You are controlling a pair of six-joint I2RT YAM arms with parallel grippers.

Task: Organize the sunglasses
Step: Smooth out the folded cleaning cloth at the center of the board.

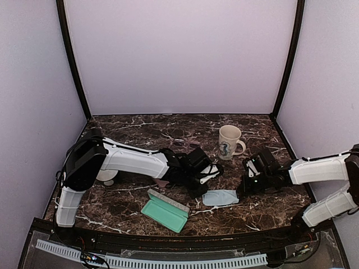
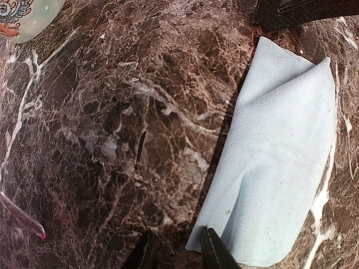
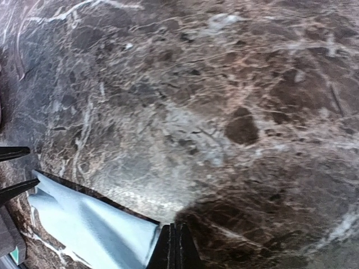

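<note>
Of the pink sunglasses I see only a translucent pink temple tip (image 2: 25,218) at the lower left of the left wrist view, and a pink bit (image 1: 162,183) under the left arm from above. The dark pair lies farther back on the table, behind the left arm. A light blue cloth (image 1: 220,197) lies between the two grippers. My left gripper (image 2: 176,253) is open and low over the table, one fingertip (image 2: 216,252) at the corner of the cloth (image 2: 280,162). My right gripper (image 3: 177,246) is shut just beside the opposite corner of the cloth (image 3: 90,230), which lies free on the marble there.
An open mint-green case (image 1: 164,210) with a grey lid lies near the front edge, left of the cloth. A cream mug (image 1: 229,142) stands behind the grippers. A white round object (image 1: 106,177) sits under the left arm near its base. Walls enclose the table.
</note>
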